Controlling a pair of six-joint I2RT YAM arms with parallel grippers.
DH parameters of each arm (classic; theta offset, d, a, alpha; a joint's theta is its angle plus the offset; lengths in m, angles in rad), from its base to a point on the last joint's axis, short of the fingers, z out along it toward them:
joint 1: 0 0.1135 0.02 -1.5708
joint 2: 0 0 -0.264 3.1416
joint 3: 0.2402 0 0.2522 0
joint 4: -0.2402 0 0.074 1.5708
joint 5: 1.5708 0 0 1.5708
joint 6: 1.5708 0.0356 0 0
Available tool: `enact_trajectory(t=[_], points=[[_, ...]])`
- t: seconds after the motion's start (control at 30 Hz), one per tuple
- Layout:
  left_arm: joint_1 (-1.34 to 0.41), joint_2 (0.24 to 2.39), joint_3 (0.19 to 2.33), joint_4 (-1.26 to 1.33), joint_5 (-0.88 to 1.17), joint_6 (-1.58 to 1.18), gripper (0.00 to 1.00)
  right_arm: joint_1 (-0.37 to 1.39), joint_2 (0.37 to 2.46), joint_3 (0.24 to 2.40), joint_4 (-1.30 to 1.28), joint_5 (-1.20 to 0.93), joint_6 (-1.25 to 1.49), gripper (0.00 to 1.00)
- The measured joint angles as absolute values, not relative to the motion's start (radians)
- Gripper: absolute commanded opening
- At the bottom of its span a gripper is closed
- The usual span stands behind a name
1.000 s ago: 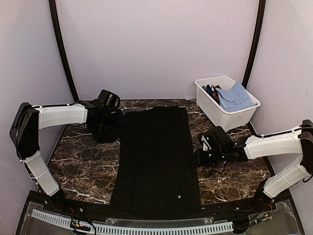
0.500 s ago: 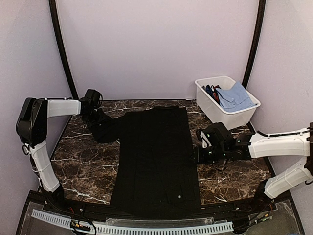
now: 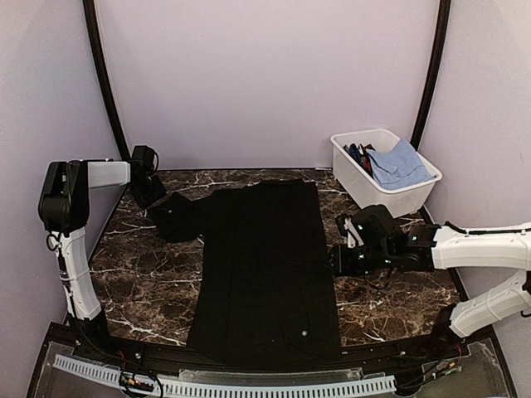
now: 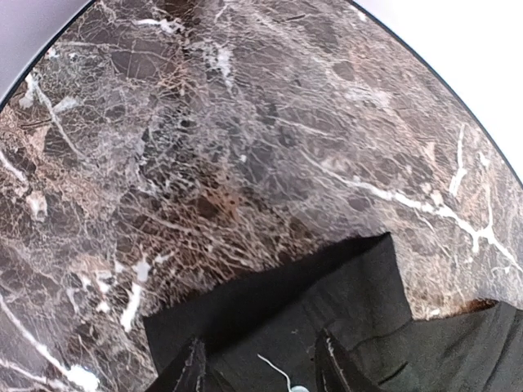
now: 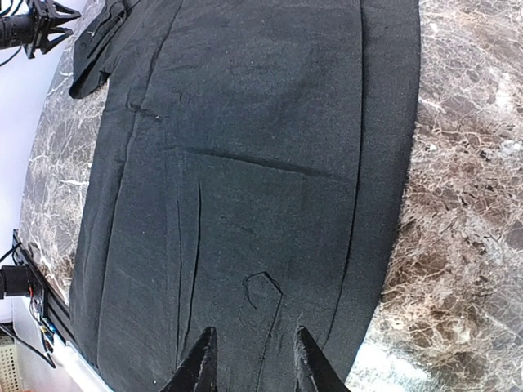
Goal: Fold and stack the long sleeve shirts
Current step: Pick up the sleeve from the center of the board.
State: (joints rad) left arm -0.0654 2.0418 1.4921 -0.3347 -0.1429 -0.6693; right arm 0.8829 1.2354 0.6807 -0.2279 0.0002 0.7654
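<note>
The black shirt (image 3: 265, 265) lies flat as a long, matte, softly creased rectangle on the glossy, brown-veined marble worktop (image 3: 141, 282), its hem towards the near edge. Just off the shirt's right edge, about midway along it, the right fingers (image 5: 203, 363) are spread apart with nothing between them. Farther back, a rumpled sleeve (image 3: 176, 217) trails left from the shirt and the left fingers (image 4: 193, 369) stand parted over its end, while beyond the shirt's far right corner a rigid white plastic bin (image 3: 357, 178) holds folded blue cloth (image 3: 400, 163).

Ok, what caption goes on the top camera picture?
Black shirt spread flat on the marble table, white bin far right.
</note>
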Motion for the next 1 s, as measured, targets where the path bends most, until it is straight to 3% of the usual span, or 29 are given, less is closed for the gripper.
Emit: enact_trajectory(t=[0.37, 0.63, 0.77, 1.0], points=[[-0.050, 2.102, 1.519, -0.354, -0.110, -0.659, 0.41, 0.884, 1.223, 0.681, -0.234, 0.001, 0.772, 0.29], [-0.049, 2.102, 1.519, -0.353, -0.078, -0.641, 0.31, 0.884, 1.223, 0.681, -0.233, 0.001, 0.775, 0.29], [-0.049, 2.102, 1.515, -0.353, -0.070, -0.636, 0.24, 0.884, 1.223, 0.681, -0.233, 0.001, 0.778, 0.29], [-0.050, 2.102, 1.495, -0.353, -0.068, -0.623, 0.01, 0.884, 1.226, 0.681, -0.233, 0.001, 0.779, 0.29]])
